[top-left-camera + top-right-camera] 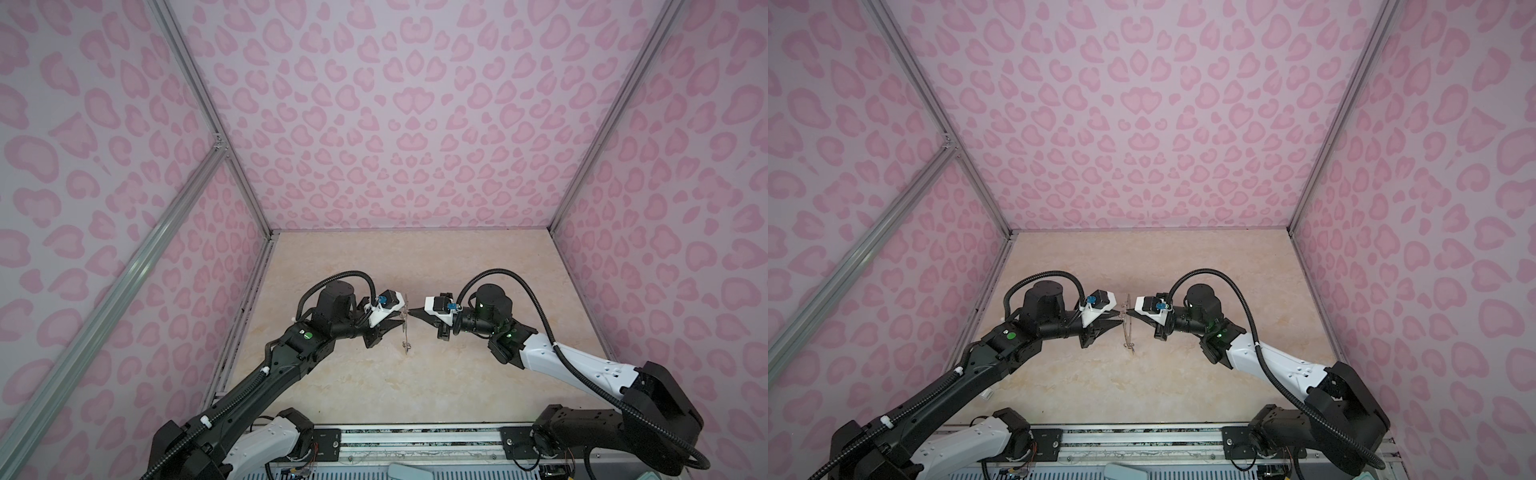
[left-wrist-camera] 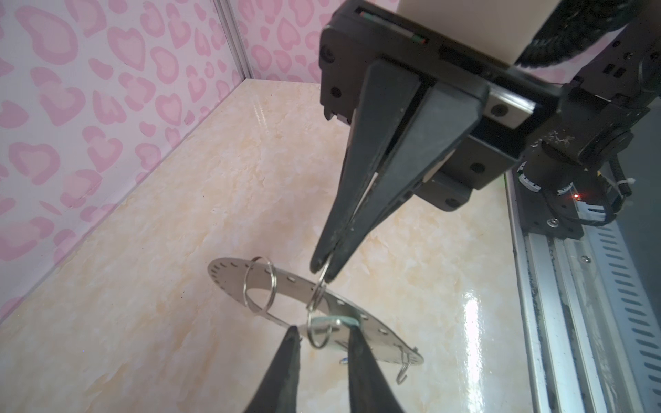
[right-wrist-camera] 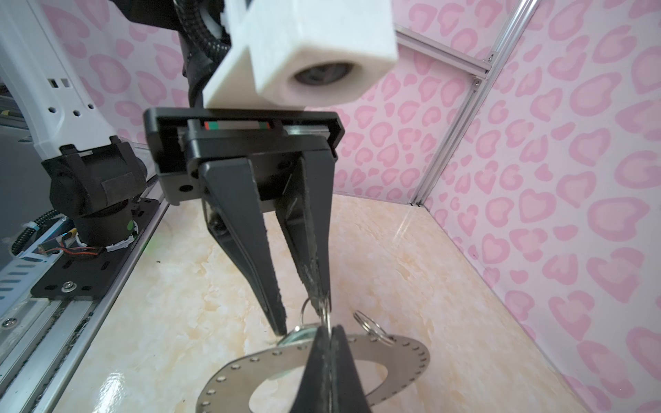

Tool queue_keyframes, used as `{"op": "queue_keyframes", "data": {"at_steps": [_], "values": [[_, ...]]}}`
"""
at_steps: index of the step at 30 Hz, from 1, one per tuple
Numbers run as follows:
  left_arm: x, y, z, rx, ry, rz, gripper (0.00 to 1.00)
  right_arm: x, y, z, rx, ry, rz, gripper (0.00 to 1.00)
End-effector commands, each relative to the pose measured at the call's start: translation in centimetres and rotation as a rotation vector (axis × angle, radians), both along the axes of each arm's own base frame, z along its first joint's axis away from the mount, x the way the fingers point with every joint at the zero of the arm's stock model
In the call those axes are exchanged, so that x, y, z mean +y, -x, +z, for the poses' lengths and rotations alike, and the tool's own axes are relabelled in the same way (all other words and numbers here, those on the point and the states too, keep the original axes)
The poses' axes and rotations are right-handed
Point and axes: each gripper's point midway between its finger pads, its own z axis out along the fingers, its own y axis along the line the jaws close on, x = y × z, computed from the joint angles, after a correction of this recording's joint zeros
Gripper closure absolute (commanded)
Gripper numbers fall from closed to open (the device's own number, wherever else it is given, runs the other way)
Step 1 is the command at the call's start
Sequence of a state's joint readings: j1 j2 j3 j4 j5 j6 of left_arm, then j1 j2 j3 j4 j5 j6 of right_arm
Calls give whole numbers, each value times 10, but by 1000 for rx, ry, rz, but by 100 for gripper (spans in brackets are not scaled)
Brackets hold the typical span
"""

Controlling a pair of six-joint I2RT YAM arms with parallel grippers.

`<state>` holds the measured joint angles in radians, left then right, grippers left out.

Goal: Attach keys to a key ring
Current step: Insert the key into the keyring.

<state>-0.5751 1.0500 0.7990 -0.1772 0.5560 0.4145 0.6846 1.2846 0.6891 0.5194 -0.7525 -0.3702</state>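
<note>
The key ring [image 2: 381,345], a flat grey disc with small holes round its rim, hangs above the table and shows edge-on in both top views [image 1: 406,332] [image 1: 1127,328]. My right gripper [image 3: 327,330] is shut on a small wire loop [image 2: 317,296] that passes through the disc's rim. A pale mint green key [image 2: 336,319] hangs at that loop and lies between the parted fingers of my left gripper [image 2: 323,330], which is open. A speck of blue [image 2: 343,360] shows under the disc. The two grippers meet tip to tip [image 1: 399,318] [image 1: 412,311].
A larger split ring [image 2: 259,286] and a small wire hook [image 2: 403,372] also hang on the disc. The marble-patterned tabletop [image 1: 374,382] lies below. Pink patterned walls [image 1: 374,124] enclose three sides. A metal rail [image 1: 415,440] with the arm bases runs along the front.
</note>
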Motion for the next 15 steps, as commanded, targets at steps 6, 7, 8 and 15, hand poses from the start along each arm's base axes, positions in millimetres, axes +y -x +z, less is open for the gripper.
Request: {"op": "queue_keyframes", "data": {"at_steps": [6,7,8,15], "values": [[-6,0,6,6,41,-28,90,0,3,12,-33,-51,9,100],[-6,1,5,10,38,-31,92,-1,3,12,-38,-54,11,100],[-6,1,4,15,38,-30,94,-1,4,13,-41,-58,10,100],[-9,3,-4,75,39,-68,97,-6,4,21,-61,-105,10,100]]}}
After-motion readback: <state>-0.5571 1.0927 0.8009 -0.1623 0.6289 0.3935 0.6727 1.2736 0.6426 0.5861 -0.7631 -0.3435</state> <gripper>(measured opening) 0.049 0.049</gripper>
